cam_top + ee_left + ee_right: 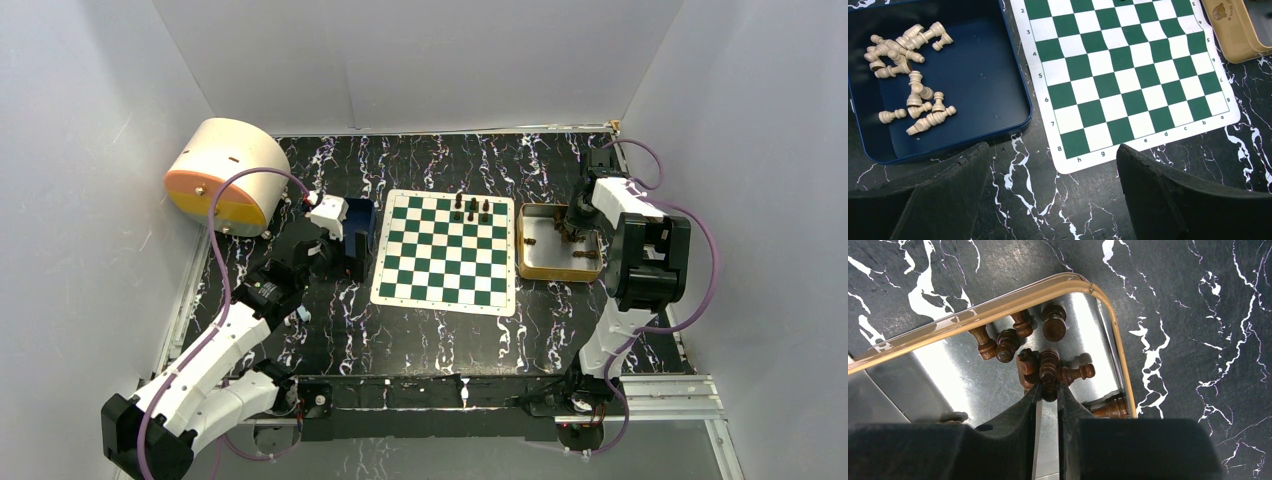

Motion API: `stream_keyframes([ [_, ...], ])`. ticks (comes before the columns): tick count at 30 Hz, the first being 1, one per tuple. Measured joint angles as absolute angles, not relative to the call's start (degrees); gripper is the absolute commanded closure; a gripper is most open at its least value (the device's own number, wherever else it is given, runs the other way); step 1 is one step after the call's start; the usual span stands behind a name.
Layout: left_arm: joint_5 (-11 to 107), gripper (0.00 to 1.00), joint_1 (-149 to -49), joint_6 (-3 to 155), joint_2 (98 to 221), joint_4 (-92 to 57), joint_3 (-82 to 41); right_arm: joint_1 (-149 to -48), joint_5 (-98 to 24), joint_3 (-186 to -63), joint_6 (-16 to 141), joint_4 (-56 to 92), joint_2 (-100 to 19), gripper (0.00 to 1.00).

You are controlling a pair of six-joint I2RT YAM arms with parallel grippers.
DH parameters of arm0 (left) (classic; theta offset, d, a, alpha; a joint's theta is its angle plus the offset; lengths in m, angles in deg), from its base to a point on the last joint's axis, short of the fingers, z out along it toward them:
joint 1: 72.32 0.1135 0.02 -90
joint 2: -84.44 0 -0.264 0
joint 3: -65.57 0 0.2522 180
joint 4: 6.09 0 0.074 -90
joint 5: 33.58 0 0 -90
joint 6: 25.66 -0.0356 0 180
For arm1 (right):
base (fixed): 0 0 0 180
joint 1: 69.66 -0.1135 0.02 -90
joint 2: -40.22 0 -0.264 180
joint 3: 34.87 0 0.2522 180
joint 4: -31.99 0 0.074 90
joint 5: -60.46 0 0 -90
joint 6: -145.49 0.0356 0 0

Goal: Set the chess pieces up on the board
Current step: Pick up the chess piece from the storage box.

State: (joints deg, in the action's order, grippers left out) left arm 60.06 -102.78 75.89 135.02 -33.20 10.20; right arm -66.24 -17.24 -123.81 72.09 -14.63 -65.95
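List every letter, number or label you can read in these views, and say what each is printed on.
"2" through "8": down the white border of the board, left wrist view.
"h g" and "e d c b a": along the adjoining border.
Bear label on the gold tin: its words are too small to read.
Top and right wrist views: no readable text.

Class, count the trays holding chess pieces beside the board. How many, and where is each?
2. A blue tray of pale pieces lies left of the board; a gold tray of dark pieces lies right of it. None appears hidden.
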Motion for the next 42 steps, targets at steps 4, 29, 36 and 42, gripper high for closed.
stream_keyframes([
  [4, 60.06, 0.06, -102.78, 75.89, 135.07, -33.20, 10.20, -66.24, -17.05, -123.81, 72.29, -14.72, -65.92, 0.84],
  [29, 60.02, 0.06, -102.80, 75.91, 135.09, -33.20, 10.20, -69.08, -14.16, -126.72, 73.77, -21.45, -62.08, 0.85],
  [36, 60.02, 0.06, -102.80, 75.91, 135.07, -33.20, 10.20, -70.76, -15.34, -128.82, 74.74, -22.26, -60.00, 0.85],
  [42, 60.02, 0.06, -102.80, 75.91, 135.09, -33.20, 10.20, -75.85, -17.48, -129.93, 75.44, -22.50, -59.52, 0.84],
])
